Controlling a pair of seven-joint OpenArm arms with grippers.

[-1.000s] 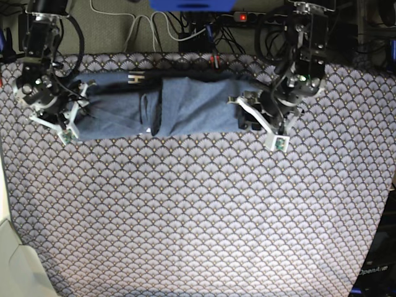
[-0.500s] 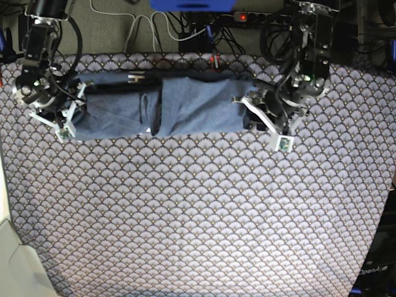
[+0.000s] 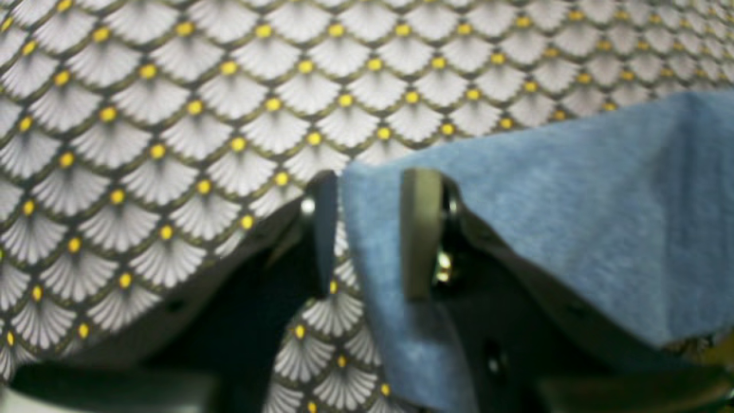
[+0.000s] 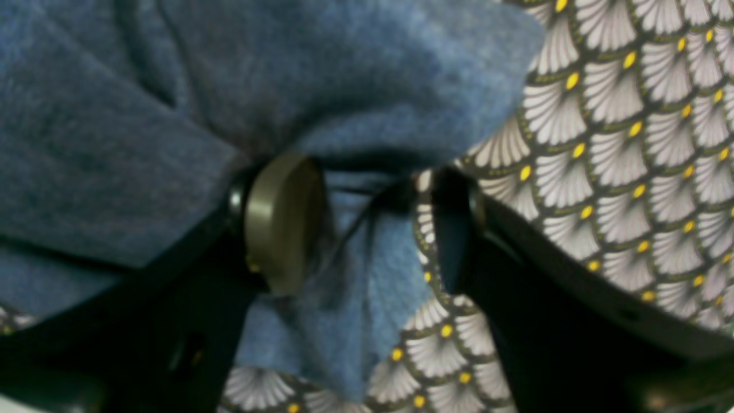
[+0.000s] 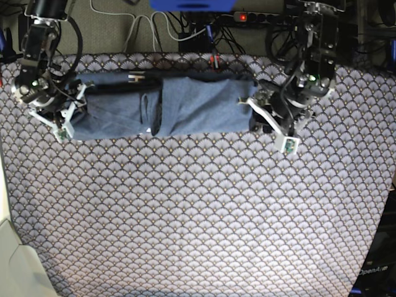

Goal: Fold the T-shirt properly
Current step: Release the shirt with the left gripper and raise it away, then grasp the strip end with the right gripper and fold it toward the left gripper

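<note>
The slate-blue T-shirt (image 5: 185,105) lies folded into a long band across the far part of the fan-patterned cloth (image 5: 198,216). A bit of white lettering (image 5: 135,77) shows at its far edge. My left gripper (image 5: 270,124) is at the band's right end. In the left wrist view its jaws (image 3: 370,229) stand a little apart with the shirt's edge (image 3: 573,201) between them and one finger (image 3: 421,229) above the shirt. My right gripper (image 5: 65,117) is at the band's left end. Its jaws (image 4: 367,223) stand apart around bunched shirt fabric (image 4: 143,86).
Cables and a power strip (image 5: 247,17) run behind the table's far edge, beside a blue object (image 5: 192,5). A white object (image 5: 12,266) sits at the near left corner. The patterned cloth covers the whole table in front of the shirt.
My left gripper has moved right but the shirt's right edge stayed in place. My right gripper has shifted slightly left. The band is about as long and as wrinkled as before.
</note>
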